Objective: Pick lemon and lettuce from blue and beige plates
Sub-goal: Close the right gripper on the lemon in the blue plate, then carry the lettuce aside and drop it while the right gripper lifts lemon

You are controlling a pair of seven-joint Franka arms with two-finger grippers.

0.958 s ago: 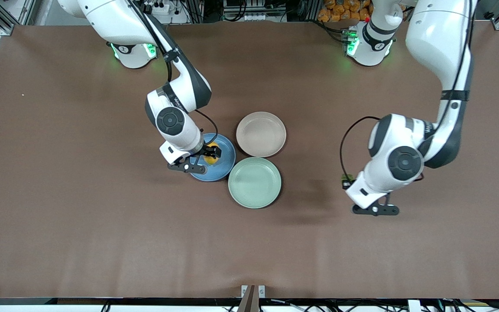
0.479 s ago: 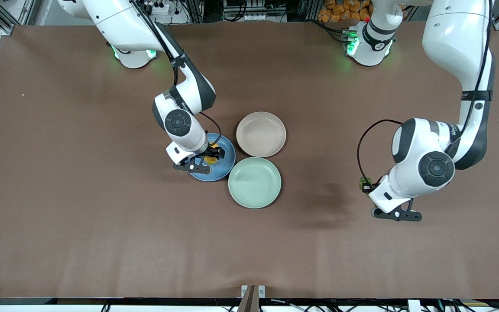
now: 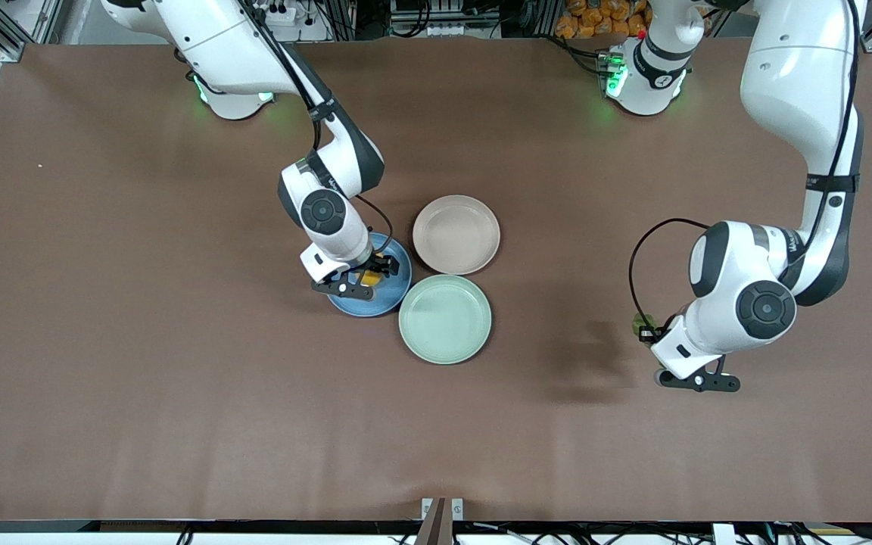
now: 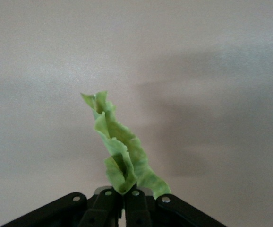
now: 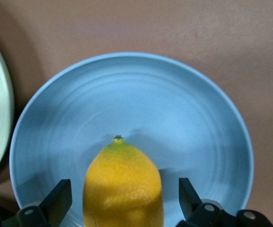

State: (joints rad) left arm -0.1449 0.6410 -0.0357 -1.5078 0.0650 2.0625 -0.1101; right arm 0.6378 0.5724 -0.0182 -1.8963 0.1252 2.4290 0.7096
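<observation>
Lemon [image 5: 123, 185], yellow with a greenish tip, sitting on blue plate [image 5: 183, 113] between spread fingers of right gripper [image 5: 124, 201], wide for the grab; crinkled green lettuce [image 4: 122, 146] pinched in closed left gripper [image 4: 123, 194] over bare table [image 3: 103, 378], away from beige plate [image 3: 456, 234]

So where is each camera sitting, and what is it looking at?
Front view: high up across the table, facing both arms; it shows the blue plate, beige plate, mint plate, and both arms with their bases.
Left wrist view: on the left arm's wrist, looking down at bare table; the left tool is shut on the lettuce.
Right wrist view: on the right arm's wrist, looking down; the open right tool straddles the lemon.
Shared: the front and right wrist views both show the lemon on the blue plate.
</observation>
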